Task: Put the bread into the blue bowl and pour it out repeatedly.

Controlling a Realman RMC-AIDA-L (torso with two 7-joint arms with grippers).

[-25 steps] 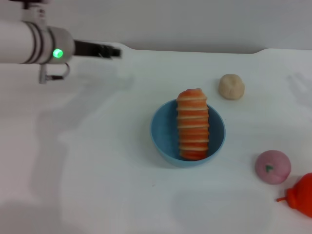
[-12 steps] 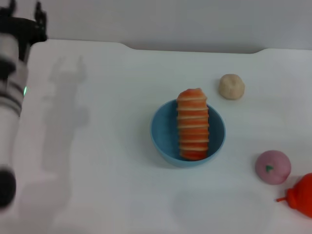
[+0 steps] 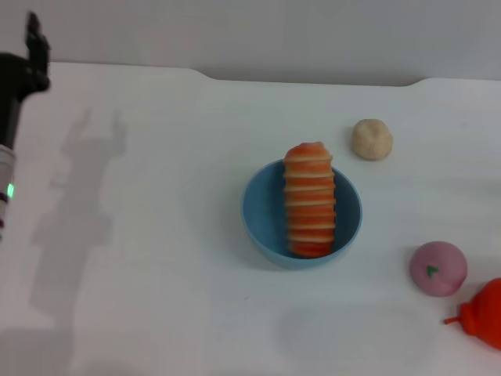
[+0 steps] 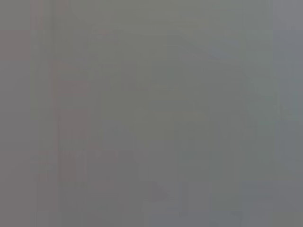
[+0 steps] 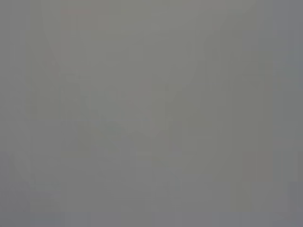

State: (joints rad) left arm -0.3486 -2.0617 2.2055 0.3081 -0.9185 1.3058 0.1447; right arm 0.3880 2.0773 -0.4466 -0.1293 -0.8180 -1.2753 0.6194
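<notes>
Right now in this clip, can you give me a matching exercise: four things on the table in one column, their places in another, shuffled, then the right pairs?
Things:
1. bread
2. beige bun
3. pink ball
4. left end effector

Places:
A. at the far left edge of the head view, away from the toys
B. lying in the blue bowl, one end sticking over the far rim
C. on the table beyond the bowl, to its right
D. on the table nearer than the bowl, to its right

Pairs: 1-B, 2-C, 3-D, 4-A
</notes>
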